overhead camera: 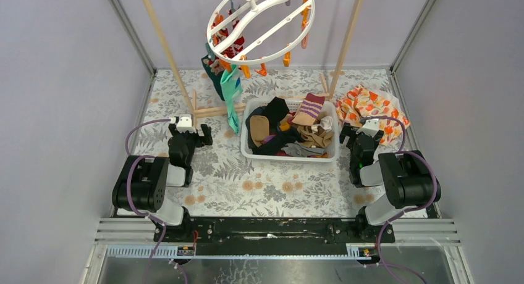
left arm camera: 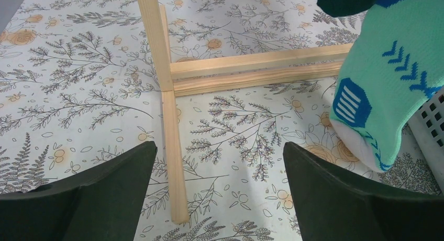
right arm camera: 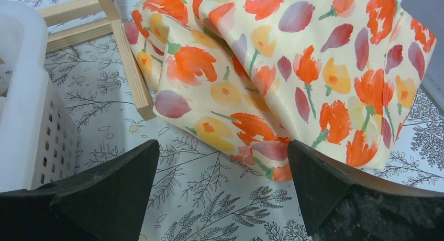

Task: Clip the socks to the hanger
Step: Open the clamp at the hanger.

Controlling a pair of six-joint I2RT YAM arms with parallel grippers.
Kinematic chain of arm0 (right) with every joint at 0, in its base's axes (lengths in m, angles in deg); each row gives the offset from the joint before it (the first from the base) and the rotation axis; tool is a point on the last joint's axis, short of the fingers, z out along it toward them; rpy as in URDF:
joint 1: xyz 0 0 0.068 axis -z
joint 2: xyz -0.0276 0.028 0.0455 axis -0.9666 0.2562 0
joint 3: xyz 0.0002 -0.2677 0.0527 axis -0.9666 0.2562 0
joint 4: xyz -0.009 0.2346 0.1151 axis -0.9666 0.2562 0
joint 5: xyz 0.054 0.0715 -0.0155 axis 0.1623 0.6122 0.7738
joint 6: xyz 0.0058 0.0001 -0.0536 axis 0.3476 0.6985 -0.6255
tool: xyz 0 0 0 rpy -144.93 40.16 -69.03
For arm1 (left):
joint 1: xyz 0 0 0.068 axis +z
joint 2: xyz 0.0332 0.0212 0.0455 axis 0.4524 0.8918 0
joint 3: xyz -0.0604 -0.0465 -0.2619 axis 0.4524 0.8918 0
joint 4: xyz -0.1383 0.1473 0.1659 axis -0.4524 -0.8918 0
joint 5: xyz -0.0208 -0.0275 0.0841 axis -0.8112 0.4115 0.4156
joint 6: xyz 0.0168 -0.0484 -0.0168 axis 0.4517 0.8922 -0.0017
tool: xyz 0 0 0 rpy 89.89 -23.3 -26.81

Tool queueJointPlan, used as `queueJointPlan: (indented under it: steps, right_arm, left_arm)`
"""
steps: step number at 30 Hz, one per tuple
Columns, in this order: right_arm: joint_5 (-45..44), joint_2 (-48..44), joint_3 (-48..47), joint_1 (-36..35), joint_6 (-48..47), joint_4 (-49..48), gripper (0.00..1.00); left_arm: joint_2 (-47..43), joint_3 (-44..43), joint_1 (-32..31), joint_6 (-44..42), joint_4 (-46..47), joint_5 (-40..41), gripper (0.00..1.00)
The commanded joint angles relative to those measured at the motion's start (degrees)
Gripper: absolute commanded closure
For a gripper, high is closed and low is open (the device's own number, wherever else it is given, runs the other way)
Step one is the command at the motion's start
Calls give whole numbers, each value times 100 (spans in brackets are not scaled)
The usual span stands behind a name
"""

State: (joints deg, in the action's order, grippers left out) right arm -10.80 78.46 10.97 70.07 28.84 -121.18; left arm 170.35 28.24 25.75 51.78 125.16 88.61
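The white ring hanger point(overhead camera: 259, 20) hangs at the top centre, with orange and teal clips. A teal sock point(overhead camera: 230, 96), a dark teal sock and red-and-white striped socks point(overhead camera: 232, 44) hang from its left side. Several loose socks point(overhead camera: 296, 131), tan, black, grey and maroon striped, lie in the white basket point(overhead camera: 290, 155). My left gripper point(overhead camera: 190, 131) is open and empty, left of the basket; its wrist view shows the teal sock's foot point(left arm camera: 382, 94) to the right. My right gripper point(overhead camera: 358, 131) is open and empty, right of the basket.
A wooden pole frame point(overhead camera: 167, 49) stands behind the basket, its base bars point(left arm camera: 251, 70) on the floral mat. An orange-and-white patterned cloth point(overhead camera: 371, 108) lies at the right, just ahead of my right gripper point(right arm camera: 222, 188). The basket wall point(right arm camera: 31, 115) is to its left.
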Motion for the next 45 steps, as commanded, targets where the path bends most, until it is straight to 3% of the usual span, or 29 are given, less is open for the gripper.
queueJointPlan:
  steps: [1,10,11,13,15,18,20,22,24,25,27,30,34,40,45]
  right_arm:
    - [15,-94,3,18,-76,-209,0]
    - [-489,-414,20,1,-3,-110,0]
    - [-541,-745,-68,-34,5,328,0]
    - [-802,-1455,-765,-61,538,2378,0]
    - [-838,-1738,-1634,-45,770,4224,0]
    - [57,-1921,-2117,-11,1496,4824,0]
    - [1332,-2235,-1978,110,2047,4354,0]
    - [2052,-2366,-1863,113,2911,3781,0]
    - [3472,-2226,-2007,107,2970,3215,3]
    - [4079,-2116,-2031,54,3179,2759,9]
    - [4588,-1959,-2031,-174,3511,2011,14]
    - [4527,-1910,-2301,-892,3205,1870,9]
    - [4086,-1672,-2619,-1992,2526,1384,10]
    - [3064,-842,-3230,-3125,1553,670,20]
    - [2249,-231,-3783,-3633,941,147,33]
  left_arm:
    - [-32,-79,-26,-120,165,84,1]
    - [-30,-76,-20,-98,164,46,1]
    - [-29,-81,-17,-102,165,42,1]
    - [-77,-90,-2,-103,119,-38,1]
    - [-426,-293,99,12,-512,-121,1]
    - [-1047,-1266,294,-9,-2720,-413,1]
    - [-1275,-2144,379,-80,-4389,-667,1]
    - [-1375,-2889,538,-126,-5669,-1125,1]
    - [-1467,-3519,722,-111,-6561,-1641,1]
    - [-1503,-3739,777,-81,-6932,-1811,1]
    - [-1561,-4183,833,-95,-7733,-2157,1]
    - [-1668,-4767,852,-131,-8516,-2475,1]
    - [-1771,-5349,854,117,-9075,-2688,1]
    - [-1578,-6110,857,460,-9830,-3135,1]
    - [-1525,-6365,859,486,-10102,-3218,2]
